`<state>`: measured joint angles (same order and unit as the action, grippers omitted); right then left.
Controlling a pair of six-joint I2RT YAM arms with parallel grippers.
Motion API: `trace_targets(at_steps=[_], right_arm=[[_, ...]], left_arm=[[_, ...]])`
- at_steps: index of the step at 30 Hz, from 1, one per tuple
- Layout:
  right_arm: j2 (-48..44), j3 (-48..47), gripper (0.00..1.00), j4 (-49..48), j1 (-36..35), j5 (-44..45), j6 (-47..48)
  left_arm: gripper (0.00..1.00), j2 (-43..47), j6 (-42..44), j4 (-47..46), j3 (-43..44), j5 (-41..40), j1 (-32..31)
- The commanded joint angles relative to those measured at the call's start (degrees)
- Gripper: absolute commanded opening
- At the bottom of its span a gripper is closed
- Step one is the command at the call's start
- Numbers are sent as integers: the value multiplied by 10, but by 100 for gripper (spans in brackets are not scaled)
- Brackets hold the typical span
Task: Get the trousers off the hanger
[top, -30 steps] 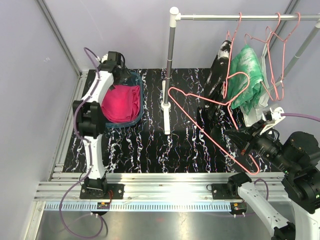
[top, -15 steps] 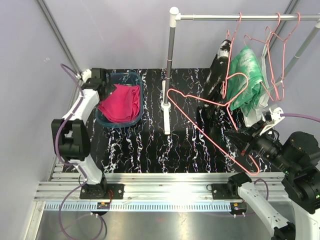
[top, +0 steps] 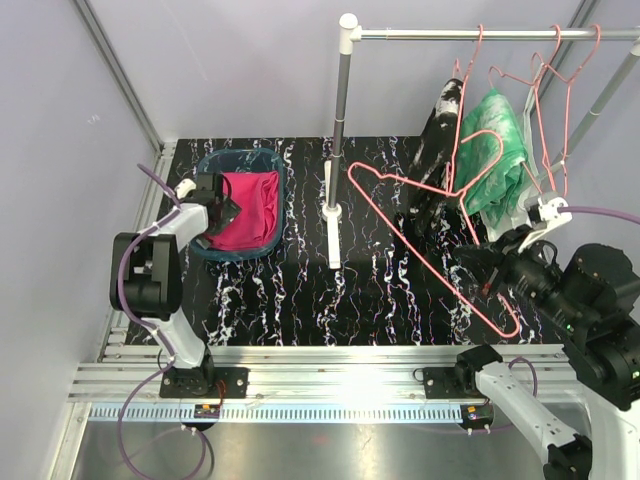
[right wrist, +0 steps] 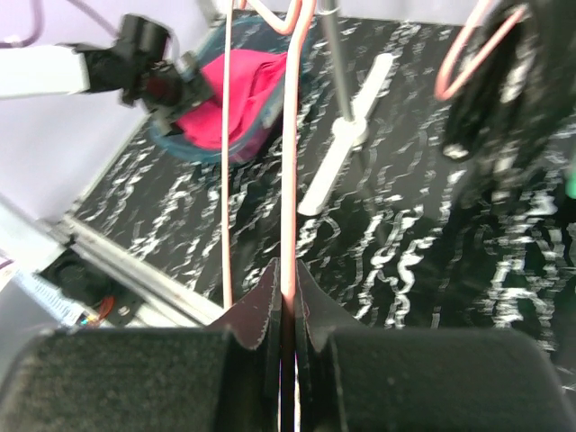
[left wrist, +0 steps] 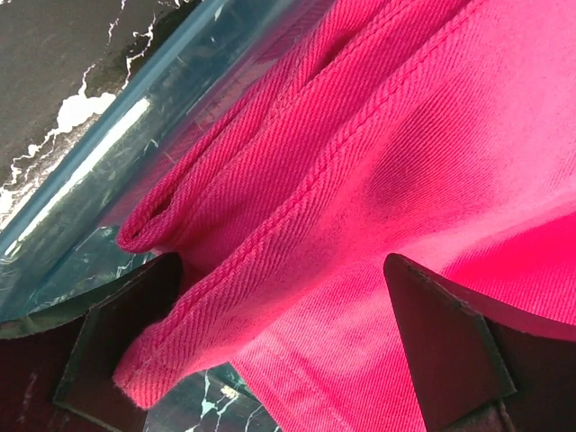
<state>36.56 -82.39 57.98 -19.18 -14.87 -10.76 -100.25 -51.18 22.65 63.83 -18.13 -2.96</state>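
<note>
The magenta-pink trousers (top: 250, 205) lie in a blue basket (top: 238, 156) at the back left. My left gripper (top: 222, 207) is open at the basket's left side, its jaws wide apart astride an edge of the pink cloth (left wrist: 378, 162). My right gripper (top: 483, 268) is shut on the wire of an empty pink hanger (top: 415, 238), held off the rail above the table; the wire (right wrist: 290, 180) runs straight between the closed jaws. The black speckled trousers (top: 440, 150) and the green-and-white trousers (top: 497, 150) hang from hangers on the rail.
A grey rail (top: 480, 35) runs across the back right on a post (top: 338, 130) with a white foot (top: 333, 235) mid-table. More empty pink hangers (top: 560, 80) hang at the rail's right end. Purple walls stand close on the left and right.
My left arm has swung from behind the basket round to its left side, and the gripper now faces the pink trousers. My right gripper has shifted the empty hanger slightly back.
</note>
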Motion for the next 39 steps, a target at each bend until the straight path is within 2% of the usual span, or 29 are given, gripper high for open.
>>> trace_targets(at_steps=[1, 5, 11, 13, 19, 26, 30, 34, 39], right_arm=[[33, -41, 0, -4, -2, 62, 35], [72, -52, 0, -20, -3, 139, 57], [142, -80, 0, -87, -2, 177, 96], [160, -86, 0, -118, -2, 192, 104], [214, -111, 0, -217, -2, 203, 130], [258, -91, 0, -363, -14, 210, 140], [288, -88, 0, -417, -54, 258, 167], [359, -116, 0, -428, -109, 379, 229], [413, -122, 0, -461, -147, 462, 241]], left_arm=[[99, 33, -8, -2, -9, 22, 7], [99, 75, 19, 24, 34, 67, 7], [99, 181, 67, 69, 85, 112, 7], [99, 223, 82, 109, 108, 109, 7], [99, 360, 161, 151, 96, 104, 7], [99, 411, 263, 202, 86, 237, 7], [99, 444, 296, 224, 60, 235, 7], [99, 468, 321, 250, 56, 233, 7], [99, 501, 325, 267, 67, 237, 7]])
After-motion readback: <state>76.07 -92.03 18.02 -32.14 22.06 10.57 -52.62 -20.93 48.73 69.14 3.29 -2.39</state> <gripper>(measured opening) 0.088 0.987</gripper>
